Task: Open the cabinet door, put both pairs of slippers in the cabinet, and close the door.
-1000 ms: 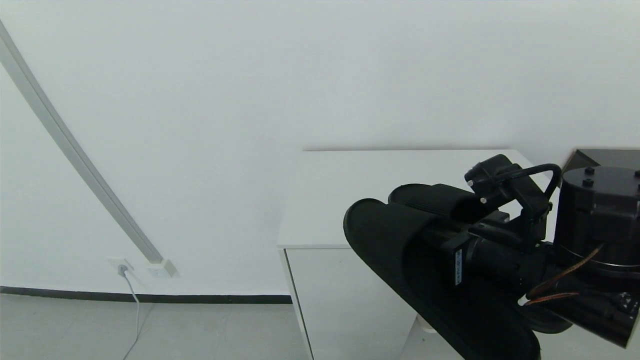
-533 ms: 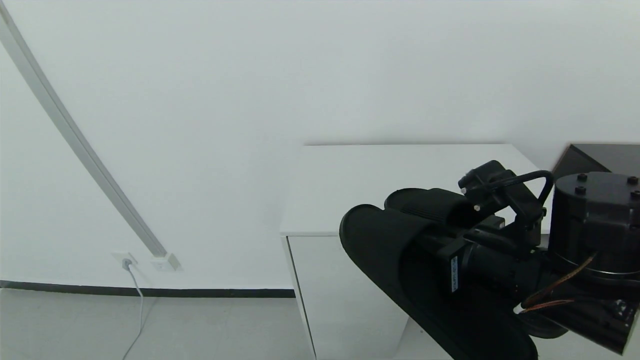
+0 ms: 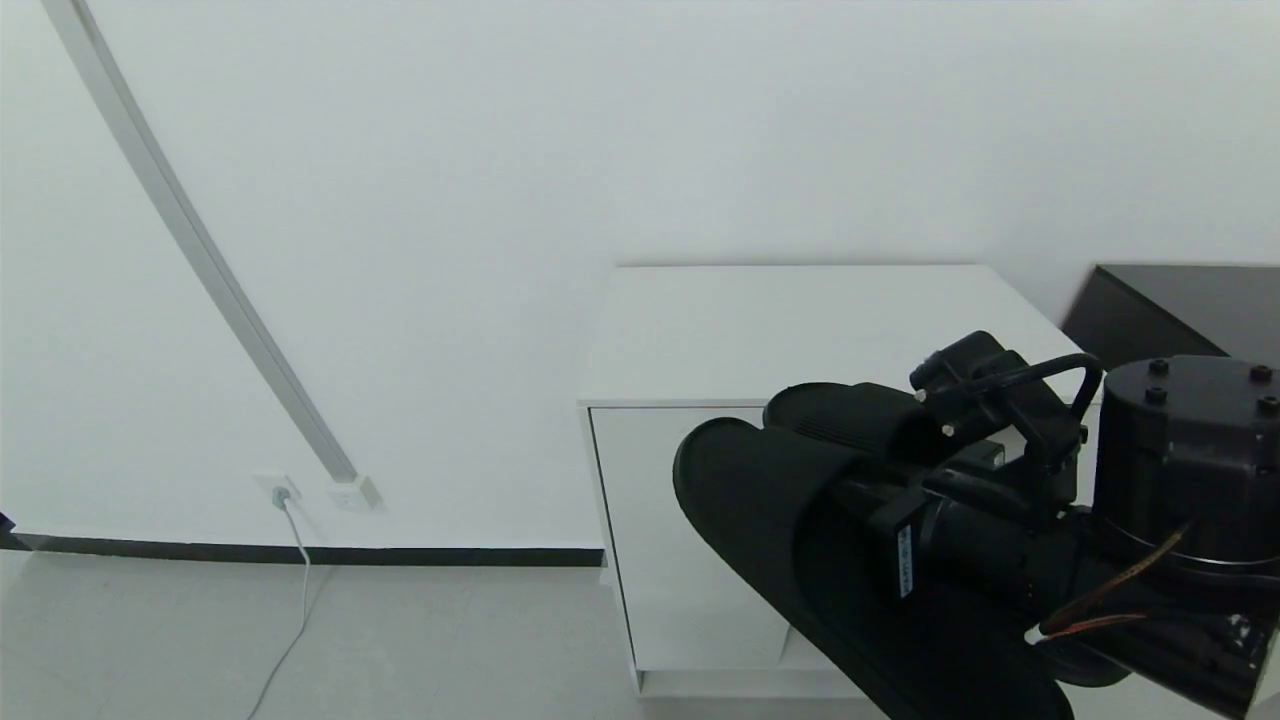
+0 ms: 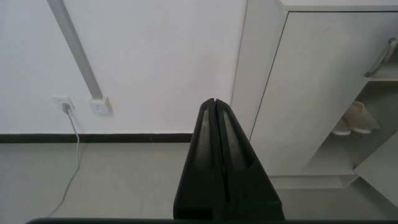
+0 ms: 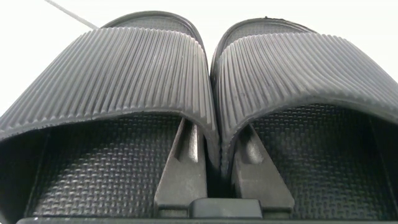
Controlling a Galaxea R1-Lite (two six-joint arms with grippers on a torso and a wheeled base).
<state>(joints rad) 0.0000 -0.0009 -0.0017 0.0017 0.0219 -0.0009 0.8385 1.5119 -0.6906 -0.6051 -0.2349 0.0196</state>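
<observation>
Black slippers [image 3: 790, 500] sit pinched by their inner walls in the right gripper [image 5: 217, 168], toes pointing away from it toward the cabinet [image 3: 800, 320] just ahead and below; left gripper [image 4: 214, 124] jaws are pressed together, empty

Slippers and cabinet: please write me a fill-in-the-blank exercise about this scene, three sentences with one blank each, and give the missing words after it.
1. The slippers clamped in the right gripper are ____ in colour.
2. The left gripper is shut and holds ____.
3. In the left wrist view, a pale pair lies ____ the white cabinet, on a shelf.

Missing words: black; nothing; inside
</observation>
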